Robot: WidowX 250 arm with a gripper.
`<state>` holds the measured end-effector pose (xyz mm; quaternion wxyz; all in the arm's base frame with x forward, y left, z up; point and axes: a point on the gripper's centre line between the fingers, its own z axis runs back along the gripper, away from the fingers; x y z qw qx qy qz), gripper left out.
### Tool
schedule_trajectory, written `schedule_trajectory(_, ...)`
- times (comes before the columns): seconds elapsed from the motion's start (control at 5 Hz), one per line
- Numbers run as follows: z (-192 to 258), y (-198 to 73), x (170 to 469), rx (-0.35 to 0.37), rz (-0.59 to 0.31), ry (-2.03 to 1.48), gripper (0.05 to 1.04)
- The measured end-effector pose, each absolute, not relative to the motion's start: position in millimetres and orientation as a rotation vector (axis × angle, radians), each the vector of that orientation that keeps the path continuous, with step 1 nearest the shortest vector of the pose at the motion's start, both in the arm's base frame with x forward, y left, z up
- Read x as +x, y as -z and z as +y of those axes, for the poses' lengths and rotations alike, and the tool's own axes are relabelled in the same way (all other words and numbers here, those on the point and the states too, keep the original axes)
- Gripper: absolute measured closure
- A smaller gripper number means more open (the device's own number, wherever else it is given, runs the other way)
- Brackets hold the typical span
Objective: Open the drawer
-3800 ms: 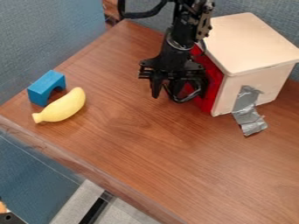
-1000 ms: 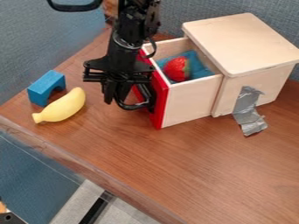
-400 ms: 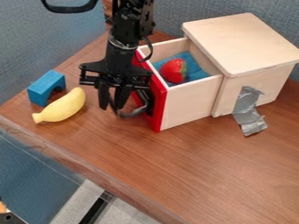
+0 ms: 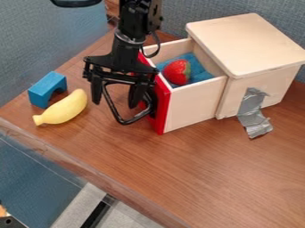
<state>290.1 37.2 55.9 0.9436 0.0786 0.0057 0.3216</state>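
The black gripper (image 4: pixel 115 100) hangs at the front of the drawer, its two fingers spread wide apart. Between and beside those fingers stands the drawer's black loop handle (image 4: pixel 126 120), which sticks out from the red front. The drawer (image 4: pixel 193 104), pale wood with a red front (image 4: pixel 162 106), is pulled well out of the wooden box (image 4: pixel 253 49). Inside it a red strawberry (image 4: pixel 177 72) lies on blue cloth (image 4: pixel 200 71).
Left of the gripper, a yellow banana (image 4: pixel 62 108) lies beside a blue arch block (image 4: pixel 47 89). Silver tape (image 4: pixel 253 113) hangs from the box's side onto the wooden table (image 4: pixel 196 178). Fabric walls stand behind.
The drawer has come out of the box toward the left, along with the gripper. Since the last earlier frame the fingers have opened wide, while the drawer has stayed put.
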Motion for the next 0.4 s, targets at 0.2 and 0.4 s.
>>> schedule_trajectory(0.2, 35.0, -64.4, 290.9, 0.146, 0.025, -0.590, 0.079)
schedule_trajectory(0.4, 33.4, -113.0, 291.1, 0.101, -0.044, -0.496, 0.083)
